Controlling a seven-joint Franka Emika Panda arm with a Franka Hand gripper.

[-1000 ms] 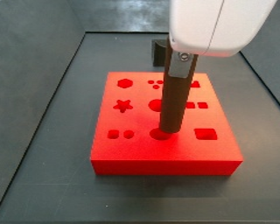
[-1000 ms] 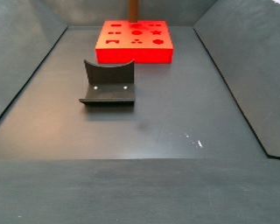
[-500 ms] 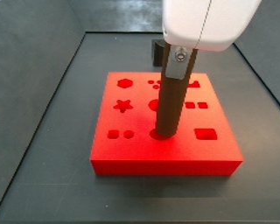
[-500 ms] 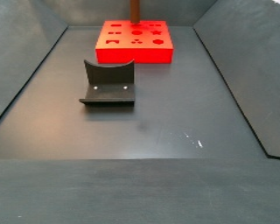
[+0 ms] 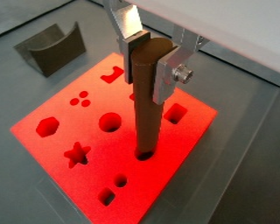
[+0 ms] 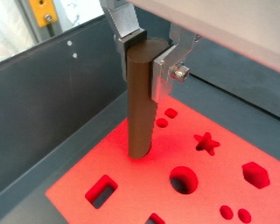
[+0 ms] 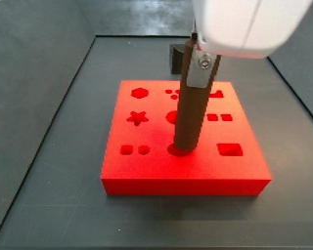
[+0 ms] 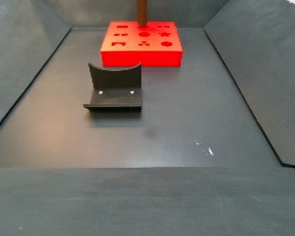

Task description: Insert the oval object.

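The gripper (image 5: 152, 54) stood over the red block (image 7: 186, 166), its silver fingers (image 6: 168, 63) closed on the upper end of the oval object (image 5: 146, 96), which stood upright with its lower tip in a hole near the block's front edge. Compared with a second earlier, the peg appeared to sit a little lower in that hole and the white wrist housing (image 7: 248, 24) had shifted slightly sideways in a side view, suggesting the insertion had begun but was not finished, since most of the peg's length remained above the surface. Both wrist views showed the pads clamped on the peg and its tip entering the block, details the distant side view lacked; there only a sliver of the oval object (image 8: 141, 9) showed above the red block (image 8: 144, 44), though that view also placed the fixture (image 8: 113, 88) well apart on the dark floor (image 8: 175, 129).
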